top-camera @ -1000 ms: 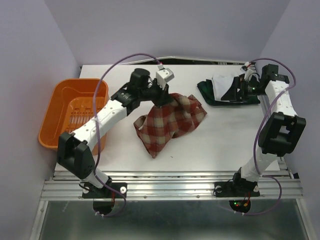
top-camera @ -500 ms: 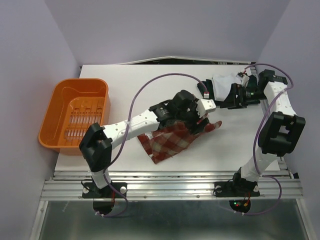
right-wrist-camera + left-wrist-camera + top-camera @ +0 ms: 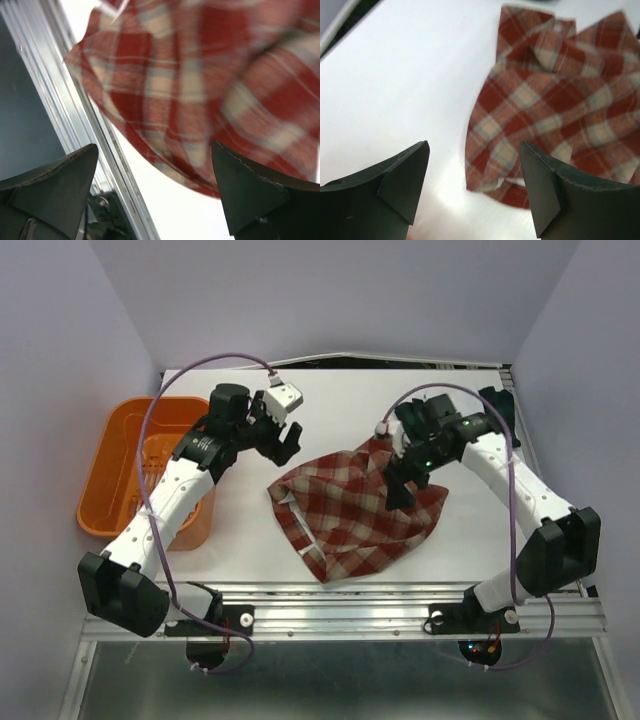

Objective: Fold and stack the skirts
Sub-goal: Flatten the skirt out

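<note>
Left end effector (image 3: pixel 282 440) spread beside plaid skirt (image 3: pixel 345 520); right end effector (image 3: pixel 400 490) spread above.

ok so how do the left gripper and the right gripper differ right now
The left gripper is over bare table, beside the left edge of the red-and-tan plaid skirt; the right gripper is over the skirt's right part. The left gripper is close to the orange basket; the right gripper is across the table from it. Both have their jaws open and hold nothing.
</note>
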